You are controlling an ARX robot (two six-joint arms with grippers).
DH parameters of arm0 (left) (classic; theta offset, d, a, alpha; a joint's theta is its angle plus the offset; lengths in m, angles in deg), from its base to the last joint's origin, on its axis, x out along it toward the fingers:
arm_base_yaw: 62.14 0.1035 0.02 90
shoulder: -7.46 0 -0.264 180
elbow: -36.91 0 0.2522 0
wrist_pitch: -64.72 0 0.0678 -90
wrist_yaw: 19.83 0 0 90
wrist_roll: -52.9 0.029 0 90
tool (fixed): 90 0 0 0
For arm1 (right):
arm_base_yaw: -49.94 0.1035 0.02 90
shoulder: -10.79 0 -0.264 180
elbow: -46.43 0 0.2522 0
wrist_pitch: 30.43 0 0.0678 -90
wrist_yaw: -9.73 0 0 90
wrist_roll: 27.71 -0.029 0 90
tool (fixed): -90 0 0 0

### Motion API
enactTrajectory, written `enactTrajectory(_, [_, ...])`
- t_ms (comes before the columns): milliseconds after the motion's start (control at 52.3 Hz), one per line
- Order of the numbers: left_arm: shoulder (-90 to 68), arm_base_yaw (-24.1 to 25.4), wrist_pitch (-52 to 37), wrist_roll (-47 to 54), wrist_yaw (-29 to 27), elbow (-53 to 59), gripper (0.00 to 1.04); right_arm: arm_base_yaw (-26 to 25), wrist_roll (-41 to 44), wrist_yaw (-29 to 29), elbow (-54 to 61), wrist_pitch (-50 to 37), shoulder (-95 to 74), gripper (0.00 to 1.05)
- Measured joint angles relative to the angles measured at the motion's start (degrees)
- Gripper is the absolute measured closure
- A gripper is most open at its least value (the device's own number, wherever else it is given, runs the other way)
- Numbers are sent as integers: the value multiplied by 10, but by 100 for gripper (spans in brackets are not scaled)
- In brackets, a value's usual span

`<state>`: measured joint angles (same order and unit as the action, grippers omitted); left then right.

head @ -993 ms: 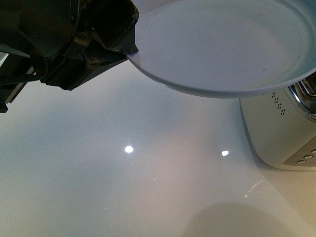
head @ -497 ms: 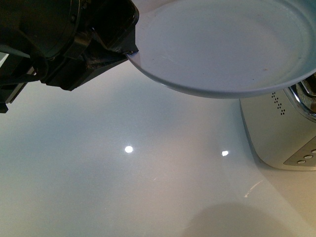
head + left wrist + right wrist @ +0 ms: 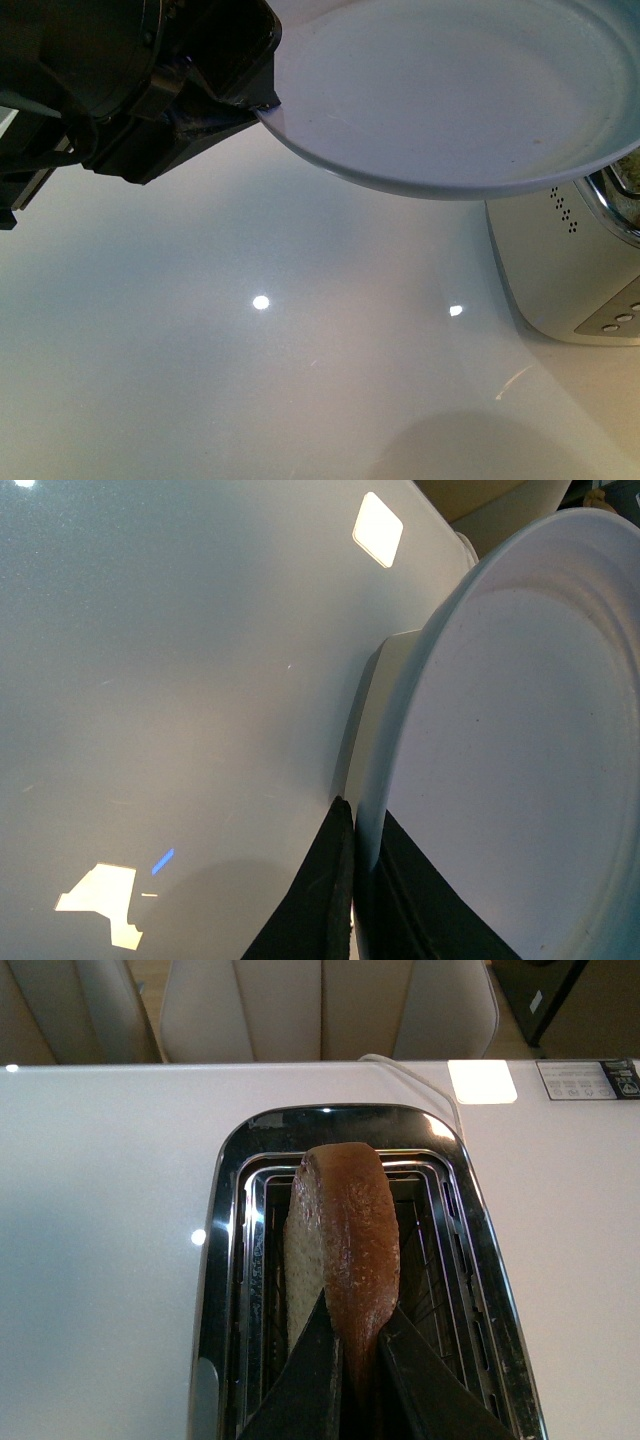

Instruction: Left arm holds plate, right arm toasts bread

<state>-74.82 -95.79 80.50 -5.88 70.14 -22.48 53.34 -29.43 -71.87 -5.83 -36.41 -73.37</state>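
Observation:
My left gripper [image 3: 262, 102] is shut on the rim of the pale blue-grey plate [image 3: 450, 90] and holds it tilted in the air above the white table. In the left wrist view the black jaws of the left gripper [image 3: 358, 880] pinch the plate's edge [image 3: 500, 780]. My right gripper [image 3: 358, 1360] is shut on the bread [image 3: 345, 1230], held on edge, crust up, in the slot of the chrome toaster [image 3: 215, 1290]. The toaster [image 3: 560, 270] shows at the right of the front view, partly hidden by the plate.
The glossy white table [image 3: 250, 350] spreads below the plate. Beige chairs [image 3: 320, 1005] stand behind the table's far edge. The toaster's cord [image 3: 420, 1080] runs off behind it. A label [image 3: 588, 1078] lies near that far edge.
The plate has tipped very slightly. The left gripper and toaster have stayed in place.

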Motion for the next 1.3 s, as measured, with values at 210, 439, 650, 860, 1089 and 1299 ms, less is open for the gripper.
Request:
enactTrajectory(210, [0, 0, 0, 0, 0, 0, 102, 12, 0, 4, -5, 2, -34, 101])
enactTrajectory(439, [0, 0, 0, 0, 0, 0, 102, 18, -4, 10, -1, -4, -46, 87])
enactTrajectory(650, [0, 0, 0, 0, 0, 0, 102, 18, -11, 11, 19, -5, -46, 60])
enactTrajectory(860, [0, 0, 0, 0, 0, 0, 102, 8, -19, 12, 49, -10, -4, 19])
enactTrajectory(1089, [0, 0, 0, 0, 0, 0, 102, -9, -47, 7, 99, 27, 132, 9])
enactTrajectory(1299, [0, 0, 0, 0, 1, 0, 102, -31, -9, -80, 231, -219, 208, 31])
